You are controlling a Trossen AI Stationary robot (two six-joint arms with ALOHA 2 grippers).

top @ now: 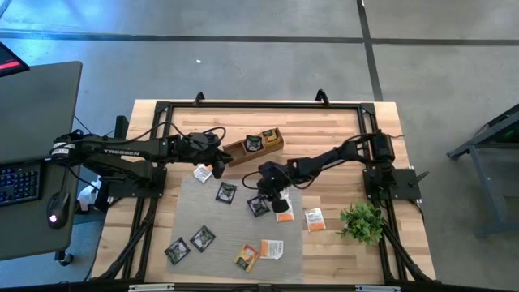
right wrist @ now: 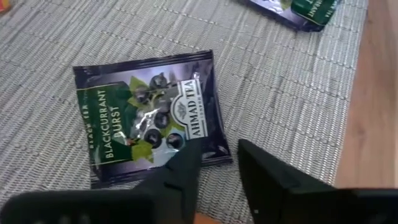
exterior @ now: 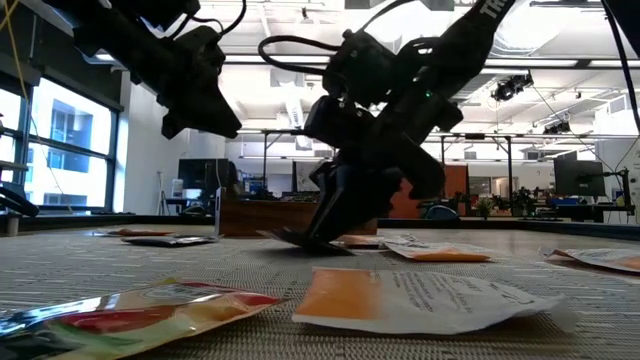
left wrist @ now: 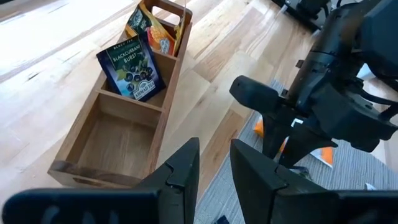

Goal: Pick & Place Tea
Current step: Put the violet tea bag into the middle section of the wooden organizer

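Observation:
Tea sachets lie scattered flat on the grey mat (top: pixel 235 231): black, orange and white ones. My right gripper (top: pixel 264 197) (right wrist: pixel 217 163) has come down on a black "Blackcurrant Burst" sachet (right wrist: pixel 146 118) (top: pixel 258 207). Its fingers stand a little apart astride the sachet's edge. My left gripper (top: pixel 220 161) (left wrist: pixel 214 168) hangs above the mat's far left corner, slightly open, with nothing between its fingers. It is beside the wooden box (left wrist: pixel 118 137) (top: pixel 255 144). A black sachet (left wrist: pixel 132 65) and an orange one (left wrist: pixel 157 34) stand in the box's compartments. My right gripper comes slanting down from the table's right. One fingertip (right wrist: pixel 186 155) lies over the black sachet's edge strip (right wrist: pixel 214 149) near a corner, and the other fingertip (right wrist: pixel 255 158) stands on the mat just beside it. The sachet lies on the mat (exterior: pixel 300 240).
More sachets lie around: black (top: pixel 226 192), orange (top: pixel 284 215), white with orange (top: pixel 314 219), two black (top: pixel 190 243), yellow and white (top: pixel 259 253), and one (top: pixel 203 173) under the left arm. A small green plant (top: pixel 362 221) stands at the right. One box compartment (left wrist: pixel 112 146) holds nothing.

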